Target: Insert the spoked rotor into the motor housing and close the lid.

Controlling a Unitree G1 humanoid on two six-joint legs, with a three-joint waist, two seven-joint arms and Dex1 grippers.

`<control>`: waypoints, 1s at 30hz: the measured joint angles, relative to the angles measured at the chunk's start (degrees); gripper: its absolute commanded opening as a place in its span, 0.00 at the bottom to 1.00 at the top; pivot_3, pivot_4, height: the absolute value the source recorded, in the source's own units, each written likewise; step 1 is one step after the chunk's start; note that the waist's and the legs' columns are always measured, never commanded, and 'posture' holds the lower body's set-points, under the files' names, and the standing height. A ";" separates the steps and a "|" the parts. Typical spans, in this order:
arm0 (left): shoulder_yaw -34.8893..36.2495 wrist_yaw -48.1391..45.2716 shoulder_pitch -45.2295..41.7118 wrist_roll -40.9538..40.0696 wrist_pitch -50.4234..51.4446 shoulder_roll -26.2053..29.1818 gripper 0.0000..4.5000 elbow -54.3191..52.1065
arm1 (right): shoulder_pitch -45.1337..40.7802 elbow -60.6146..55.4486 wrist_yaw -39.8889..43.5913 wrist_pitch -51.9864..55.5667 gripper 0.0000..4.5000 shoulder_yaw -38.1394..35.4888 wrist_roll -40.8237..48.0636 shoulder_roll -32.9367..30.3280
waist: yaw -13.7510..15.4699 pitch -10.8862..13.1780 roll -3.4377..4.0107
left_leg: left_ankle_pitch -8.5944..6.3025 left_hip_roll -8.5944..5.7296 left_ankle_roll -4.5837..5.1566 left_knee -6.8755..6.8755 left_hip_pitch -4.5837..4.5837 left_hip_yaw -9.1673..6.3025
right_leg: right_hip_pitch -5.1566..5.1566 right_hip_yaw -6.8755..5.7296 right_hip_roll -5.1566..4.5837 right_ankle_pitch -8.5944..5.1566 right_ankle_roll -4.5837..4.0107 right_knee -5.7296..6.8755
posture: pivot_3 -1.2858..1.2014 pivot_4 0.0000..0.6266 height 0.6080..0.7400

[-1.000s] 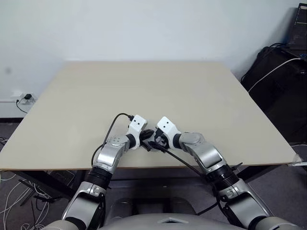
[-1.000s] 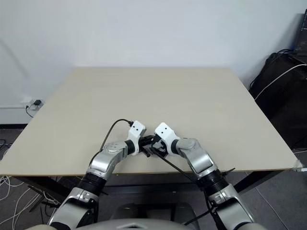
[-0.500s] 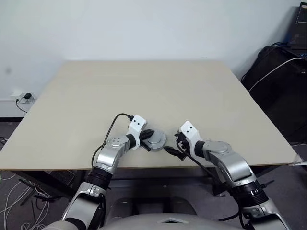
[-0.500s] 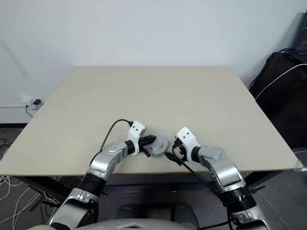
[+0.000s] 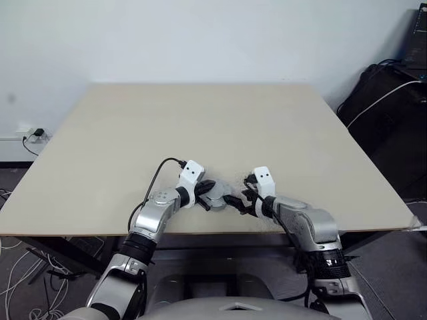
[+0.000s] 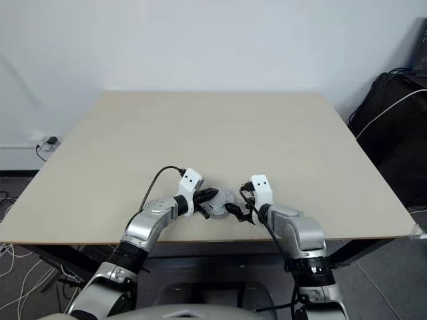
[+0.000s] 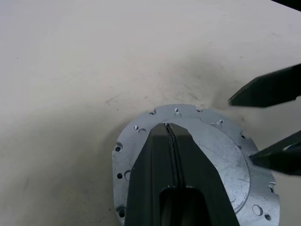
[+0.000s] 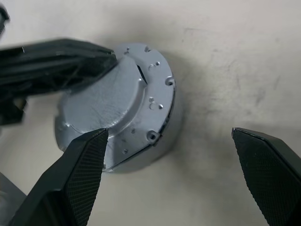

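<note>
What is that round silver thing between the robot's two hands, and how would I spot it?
Start at the big beige table and look to its near edge, where the two arms meet. There sits a small round silver metal part, the motor housing with its lid on. Its flat top, ringed with small drilled holes, lies under the left gripper, whose black fingers are shut; the right gripper stands open beside it.

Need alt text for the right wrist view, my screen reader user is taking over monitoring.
A round silver metal lid with small holes around its rim sits closed on a round housing on the beige table. The right pincer hangs open beside it, one black finger near its edge. The left pincer, shut, rests on the lid's top.
</note>
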 measured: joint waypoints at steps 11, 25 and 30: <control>0.60 -0.02 0.24 -0.15 0.05 -0.09 0.00 -0.19 | -4.96 5.51 -7.59 8.60 1.00 -13.80 7.88 10.86 | -0.20 -0.01 0.17 | 0.02 0.01 -0.03 -0.01 0.00 -0.01 | -0.03 0.03 0.08 0.09 0.02 0.02 | 0.52 0.00 1.00; 0.65 -0.14 0.54 -0.19 0.01 0.02 0.00 -0.57 | -5.88 7.37 -12.09 15.44 1.00 -19.91 12.61 14.27 | -0.33 -0.01 0.24 | -0.01 -0.01 0.02 -0.02 -0.02 0.03 | -0.04 0.07 0.09 0.08 0.03 -0.03 | 0.52 0.00 1.00; 0.91 -0.12 0.98 -0.18 0.02 0.15 0.00 -0.96 | -6.43 9.05 -12.13 21.08 1.00 -25.59 16.13 16.11 | -0.48 0.00 0.26 | -0.01 0.00 0.02 -0.04 -0.02 0.03 | -0.04 0.07 0.11 0.08 0.03 -0.03 | 0.52 0.00 1.00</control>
